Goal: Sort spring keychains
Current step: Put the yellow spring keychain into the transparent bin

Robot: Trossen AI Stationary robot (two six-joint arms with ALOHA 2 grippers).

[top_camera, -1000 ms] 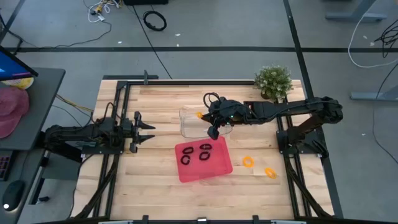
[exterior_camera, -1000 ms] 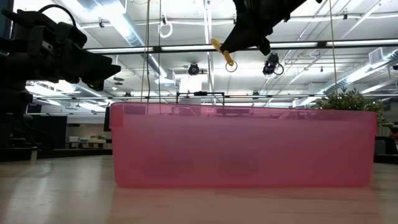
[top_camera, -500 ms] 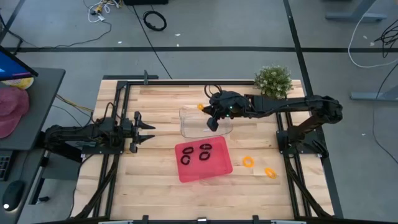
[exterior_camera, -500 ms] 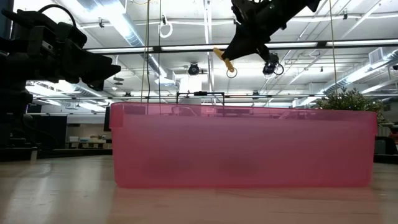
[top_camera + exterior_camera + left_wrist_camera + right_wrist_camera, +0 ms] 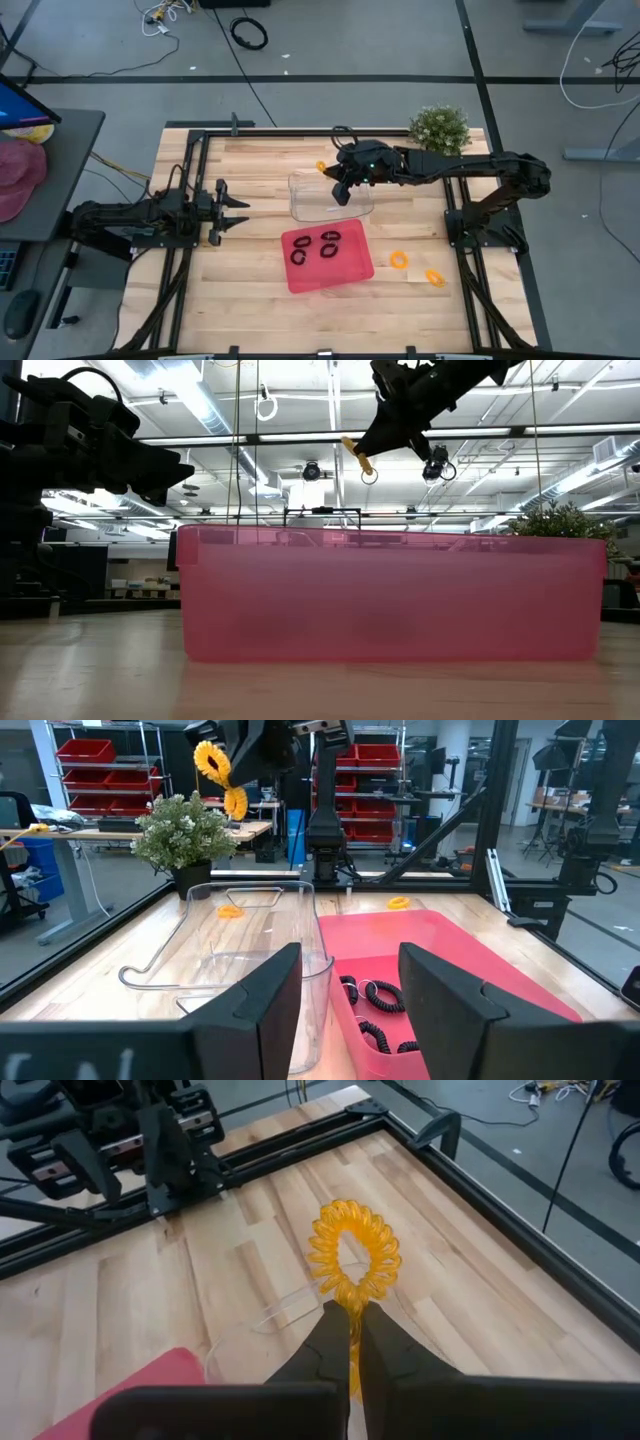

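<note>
Above centre in the high view, the right gripper (image 5: 337,183) hangs over the clear tray (image 5: 312,203), fingers pinched on an orange spring keychain (image 5: 352,1258). Black keychains (image 5: 314,247) lie in the red tray (image 5: 345,271); two orange ones (image 5: 415,268) rest on the surface at lower right. The left gripper (image 5: 240,213) waits at left, fingers partly spread, holding nothing.

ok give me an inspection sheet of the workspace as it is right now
surface: wooden table, framed by black rails.
job's things: four black spring keychains in the red tray; one orange keychain in the right gripper; two orange ones on the table right of the tray; clear tray behind the red one, nothing inside.
clutter: potted plant.
grippers: right gripper shut on the orange keychain, above the clear tray; left gripper open, waiting at the left.
cables: black cable coil on the floor.
surroundings: red cap on a side desk.
</note>
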